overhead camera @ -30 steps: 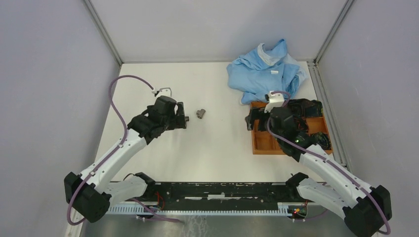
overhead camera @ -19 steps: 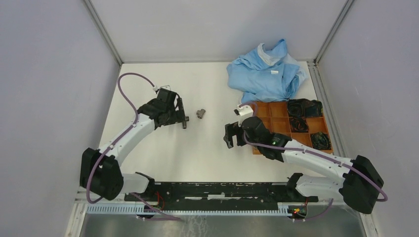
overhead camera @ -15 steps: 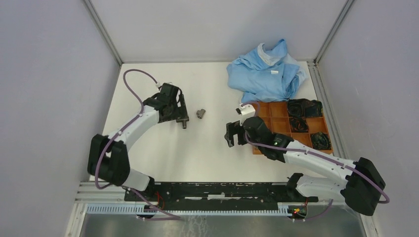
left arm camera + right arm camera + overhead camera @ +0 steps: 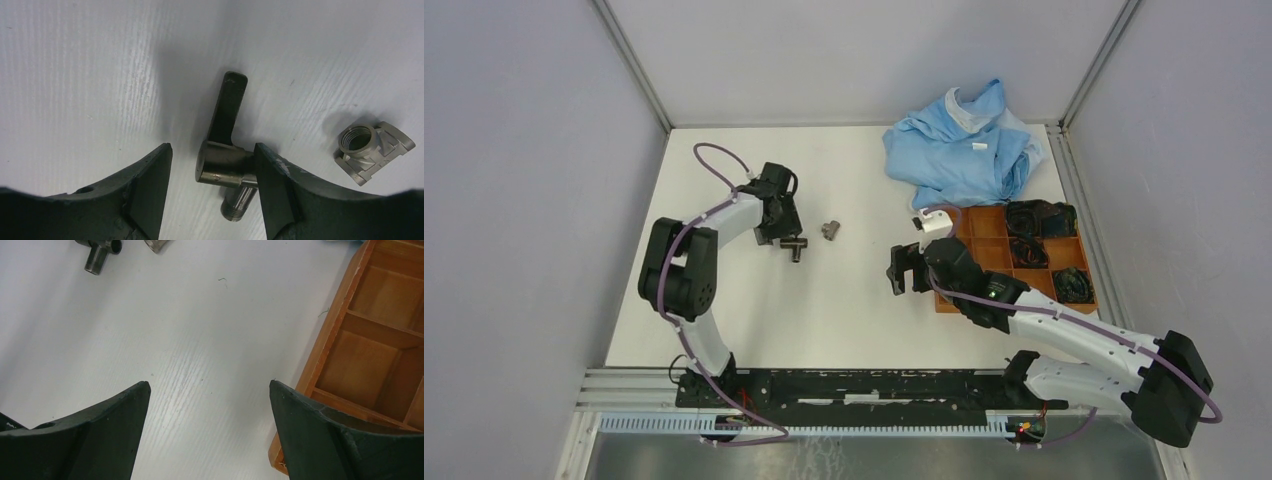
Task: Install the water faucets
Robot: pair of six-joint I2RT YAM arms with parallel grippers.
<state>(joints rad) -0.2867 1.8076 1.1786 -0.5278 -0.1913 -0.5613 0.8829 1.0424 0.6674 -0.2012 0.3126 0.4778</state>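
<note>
White tabletop (image 4: 844, 310) holds the T-shaped faucet piece (image 4: 222, 167) left of centre, lying flat. The left gripper (image 4: 212, 147) straddles it, jaws not clamped: one finger touches its body, the other stands off. Just beside lies the stubby fitting (image 4: 372, 150). Near the wooden tray (image 4: 345, 315), the right gripper (image 4: 210, 385) hangs spread wide, holding nothing.
</note>
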